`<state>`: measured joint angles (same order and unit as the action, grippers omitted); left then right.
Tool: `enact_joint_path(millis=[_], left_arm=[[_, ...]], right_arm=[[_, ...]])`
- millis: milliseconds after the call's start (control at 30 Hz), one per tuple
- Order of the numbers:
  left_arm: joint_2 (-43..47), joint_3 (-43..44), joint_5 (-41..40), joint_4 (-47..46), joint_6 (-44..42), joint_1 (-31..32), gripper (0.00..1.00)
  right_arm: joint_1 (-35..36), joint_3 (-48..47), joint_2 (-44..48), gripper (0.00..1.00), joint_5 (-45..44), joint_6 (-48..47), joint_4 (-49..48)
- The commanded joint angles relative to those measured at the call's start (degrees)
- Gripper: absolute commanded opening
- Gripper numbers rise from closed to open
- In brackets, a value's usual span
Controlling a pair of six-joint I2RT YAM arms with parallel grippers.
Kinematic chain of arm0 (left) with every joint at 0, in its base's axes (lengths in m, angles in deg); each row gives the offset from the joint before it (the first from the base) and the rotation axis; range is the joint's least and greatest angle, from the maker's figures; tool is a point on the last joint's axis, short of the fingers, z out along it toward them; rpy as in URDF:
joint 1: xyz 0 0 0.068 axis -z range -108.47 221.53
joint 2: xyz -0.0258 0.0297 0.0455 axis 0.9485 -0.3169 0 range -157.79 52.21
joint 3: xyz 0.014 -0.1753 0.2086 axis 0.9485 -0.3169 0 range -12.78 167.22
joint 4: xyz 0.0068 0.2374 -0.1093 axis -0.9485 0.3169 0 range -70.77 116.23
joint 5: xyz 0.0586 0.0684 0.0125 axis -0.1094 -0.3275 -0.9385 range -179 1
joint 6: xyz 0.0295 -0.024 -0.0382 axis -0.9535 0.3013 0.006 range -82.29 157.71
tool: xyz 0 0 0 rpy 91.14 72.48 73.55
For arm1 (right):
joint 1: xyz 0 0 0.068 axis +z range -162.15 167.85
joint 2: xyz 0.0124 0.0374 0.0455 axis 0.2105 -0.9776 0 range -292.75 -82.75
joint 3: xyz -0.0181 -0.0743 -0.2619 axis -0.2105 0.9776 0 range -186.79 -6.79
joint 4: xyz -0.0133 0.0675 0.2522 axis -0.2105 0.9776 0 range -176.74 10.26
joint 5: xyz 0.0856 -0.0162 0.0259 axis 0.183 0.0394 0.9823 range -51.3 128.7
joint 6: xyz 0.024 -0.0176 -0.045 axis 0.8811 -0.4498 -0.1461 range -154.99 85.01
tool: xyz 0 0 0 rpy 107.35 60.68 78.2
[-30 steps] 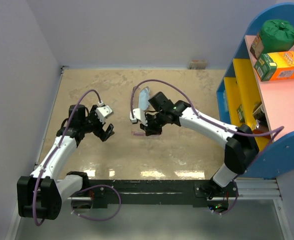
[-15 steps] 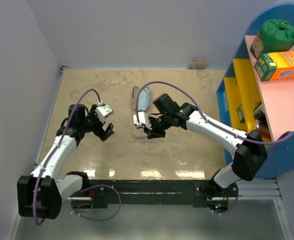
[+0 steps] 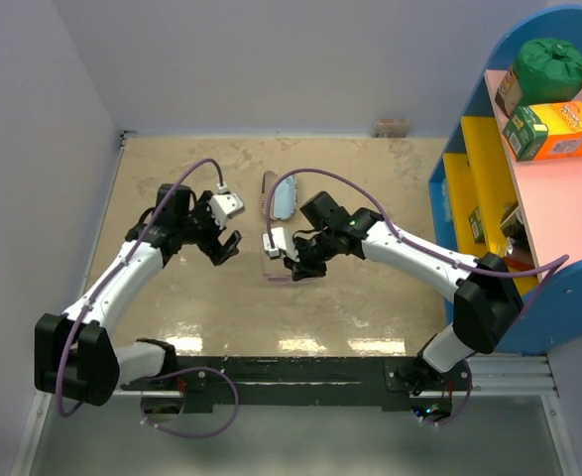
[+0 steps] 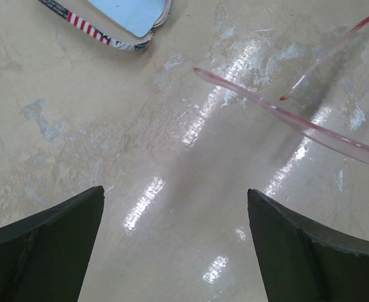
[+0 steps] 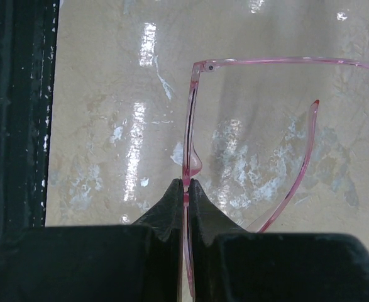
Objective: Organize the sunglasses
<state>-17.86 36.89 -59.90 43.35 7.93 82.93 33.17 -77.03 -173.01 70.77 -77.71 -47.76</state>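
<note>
The small sunglasses with a translucent pink frame and clear lenses (image 5: 190, 126) are pinched at the front rim by the right gripper (image 5: 185, 184), whose jaws sit closed on that thin edge. The right wrist view shows this grip. From above, the sunglasses (image 3: 274, 270) are only a faint pink smear beside the right gripper (image 3: 292, 266), near the middle of the glossy beige marbled desk (image 3: 370, 307).

In the right wrist view the front runs straight away from the fingers, edge-on. Both arms are unfolded and stretch out to the right. Whether the frame rests on the desk or hangs just above it is hard to say.

The left wrist view catches both pink arms (image 4: 285, 115) crossing ahead of the left gripper (image 4: 175, 192), whose jaws stand wide and hold nothing. It also shows the oblong case edged in red-and-white stripes (image 4: 90, 26), with a light blue cloth (image 4: 131, 11) on it. The print on the orange carton (image 3: 553, 131), on the shelf unit at right, is too small to read.
</note>
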Motion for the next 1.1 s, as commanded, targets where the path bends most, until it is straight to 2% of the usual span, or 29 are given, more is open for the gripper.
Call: enact_joint_path(millis=[0,300,533,667,833,1067], left_arm=[[-1.8,3.0,-4.1,0.6,0.0,4.3,1.00],[-6.4,9.4,-2.3,5.9,0.9,6.8,1.00],[-9.2,13.1,2.3,9.4,-0.5,8.0,1.00],[-10.5,15.4,0.4,8.2,-0.5,8.0,1.00],[-14.0,23.6,0.0,10.4,2.8,8.1,1.00],[-22.2,29.4,-0.2,10.2,7.2,9.0,1.00]], right_arm=[[-0.1,0.6,1.8,0.00,-0.4,-0.5,-2.9],[0.0,0.5,2.6,0.00,0.3,-0.3,-3.1],[0.0,0.7,3.2,0.00,2.0,-0.6,-2.9],[0.0,0.9,3.2,0.00,3.9,-2.6,-1.2],[0.1,1.0,3.6,0.00,6.8,-7.2,1.3],[0.3,4.1,6.7,0.00,6.9,-10.0,-0.3]])
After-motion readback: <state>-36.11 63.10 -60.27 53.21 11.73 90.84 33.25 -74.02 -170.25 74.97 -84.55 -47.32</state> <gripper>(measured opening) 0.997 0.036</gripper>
